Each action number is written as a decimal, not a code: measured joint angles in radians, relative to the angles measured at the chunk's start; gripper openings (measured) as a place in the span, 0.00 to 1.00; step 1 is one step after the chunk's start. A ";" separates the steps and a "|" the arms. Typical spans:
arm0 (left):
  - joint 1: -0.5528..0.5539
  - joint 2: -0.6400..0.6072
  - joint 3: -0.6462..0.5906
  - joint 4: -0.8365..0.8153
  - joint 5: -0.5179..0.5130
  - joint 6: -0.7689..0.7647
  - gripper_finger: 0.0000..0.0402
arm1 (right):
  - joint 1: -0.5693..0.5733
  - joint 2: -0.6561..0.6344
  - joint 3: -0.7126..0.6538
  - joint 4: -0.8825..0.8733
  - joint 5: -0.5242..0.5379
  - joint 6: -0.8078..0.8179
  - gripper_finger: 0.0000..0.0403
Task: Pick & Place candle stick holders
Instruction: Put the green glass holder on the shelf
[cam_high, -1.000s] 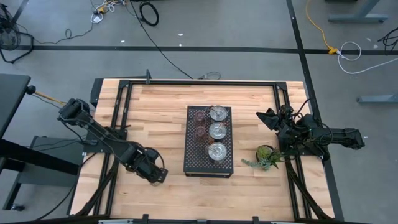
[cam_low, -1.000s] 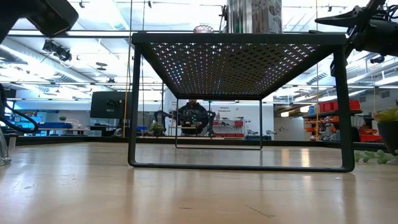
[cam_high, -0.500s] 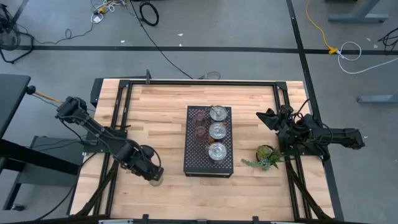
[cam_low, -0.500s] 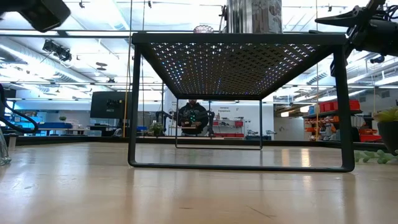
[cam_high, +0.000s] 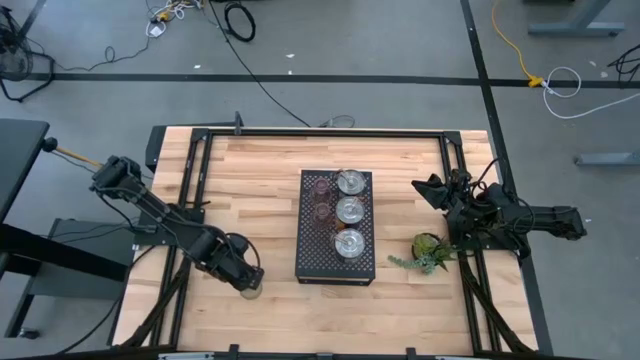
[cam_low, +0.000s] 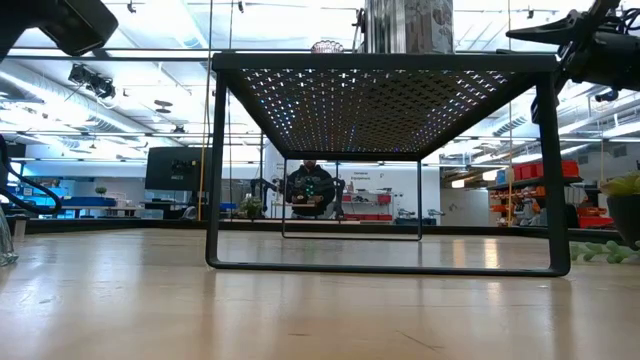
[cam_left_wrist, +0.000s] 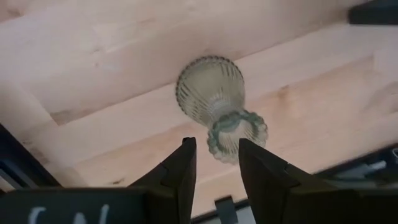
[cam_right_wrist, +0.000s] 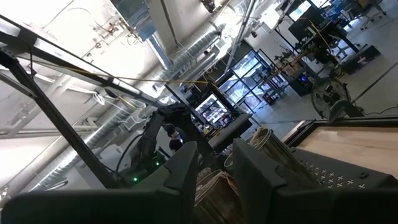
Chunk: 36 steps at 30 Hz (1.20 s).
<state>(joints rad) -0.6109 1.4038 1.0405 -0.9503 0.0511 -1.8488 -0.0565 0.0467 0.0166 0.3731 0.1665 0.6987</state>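
Wooden table (cam_high: 250, 190), black mesh rack (cam_high: 336, 262) mid-table carrying five candle stick holders (cam_high: 349, 211). Sixth, olive-green holder (cam_left_wrist: 217, 106), upright on wood near front-left edge. Left gripper (cam_left_wrist: 217, 163) right above it, fingers parted, not gripping. Right gripper (cam_high: 430, 190) parked at right edge beside potted plant (cam_high: 427, 252), fingers open, holding nothing.

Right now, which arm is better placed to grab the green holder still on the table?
Left. The left gripper hangs directly over the olive-green holder near the table's front left, jaws open. The right gripper waits by the right edge, beyond the black rack and plant.
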 joint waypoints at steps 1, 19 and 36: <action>0.000 0.007 0.000 0.009 0.010 0.001 0.31 | 0.000 0.000 0.000 0.000 0.000 0.000 0.25; 0.002 0.124 0.000 0.059 0.059 0.038 0.15 | 0.000 0.000 0.000 -0.024 0.010 -0.007 0.25; 0.086 0.061 0.267 -0.209 0.077 0.199 0.06 | 0.000 0.000 0.000 -0.031 0.006 -0.006 0.25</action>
<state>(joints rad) -0.5246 1.4645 1.3077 -1.1588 0.1277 -1.6494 -0.0563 0.0467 0.0162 0.3418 0.1722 0.6922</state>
